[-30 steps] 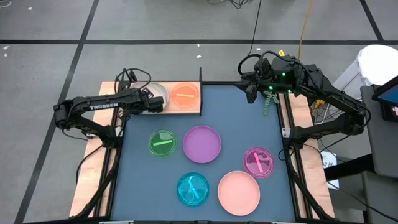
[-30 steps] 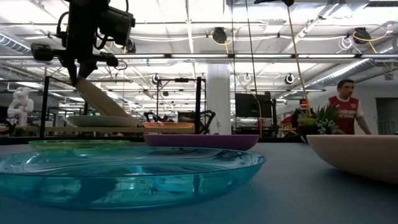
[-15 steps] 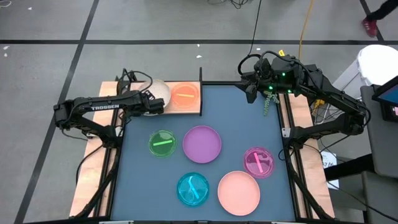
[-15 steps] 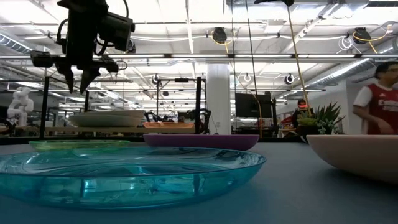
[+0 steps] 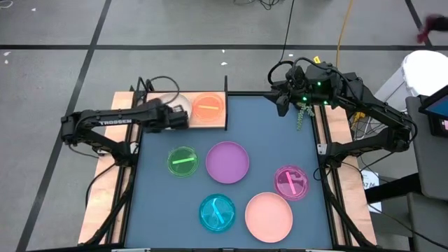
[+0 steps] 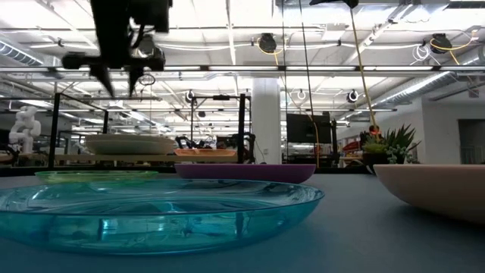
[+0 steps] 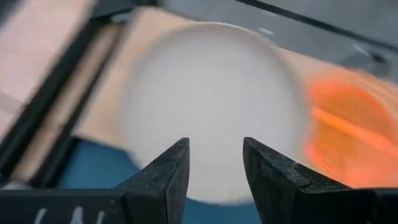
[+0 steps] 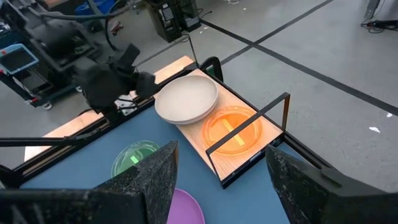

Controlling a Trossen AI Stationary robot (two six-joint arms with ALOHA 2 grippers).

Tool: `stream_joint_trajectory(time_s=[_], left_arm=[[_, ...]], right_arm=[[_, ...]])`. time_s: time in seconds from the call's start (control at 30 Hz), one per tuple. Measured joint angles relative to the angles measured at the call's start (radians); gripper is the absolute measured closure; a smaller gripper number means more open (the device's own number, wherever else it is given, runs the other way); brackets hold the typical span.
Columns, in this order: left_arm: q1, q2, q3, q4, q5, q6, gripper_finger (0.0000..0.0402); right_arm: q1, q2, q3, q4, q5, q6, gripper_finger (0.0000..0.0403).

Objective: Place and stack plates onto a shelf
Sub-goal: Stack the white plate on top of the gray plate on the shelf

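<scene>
Robotics lab (ceiling trusses [image 6: 303, 70]; cabling)

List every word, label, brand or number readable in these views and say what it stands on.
"TROSSEN": white letters along the left arm, high view.
White marks at the base of the left tool's fingers, left wrist view: cut off, unreadable.
Screen at the high view's right edge: too small to read.
No print shows on the plates or the shelf.

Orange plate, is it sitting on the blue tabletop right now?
No, the orange plate lies on the wooden shelf, beside the cream plate.
</scene>
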Motion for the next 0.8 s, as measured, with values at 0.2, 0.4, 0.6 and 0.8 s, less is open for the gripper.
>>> stream_joint_trajectory(time_s=[0.2,0.4,0.6,0.8], left_arm=[[-0.071,0.000,0.012,0.268,0.165,0.471,0.0249],[-0.077,0.018,-0.008,0.327,0.263,0.620,0.0296],[-0.057,0.039,-0.009,0.371,0.295,0.832,0.0361],[0.072,0.066,-0.006,0.393,0.513,0.893,0.0397]], right_arm=[[0.000,0.001,-0.026,0.007,-0.002,0.050,0.0181],[0.002,0.000,-0.027,0.025,-0.003,0.052,0.0181],[0.002,-0.006,-0.027,0.029,-0.032,0.051,0.0181],[0.002,-0.020,-0.027,0.028,-0.088,0.081,0.0181]])
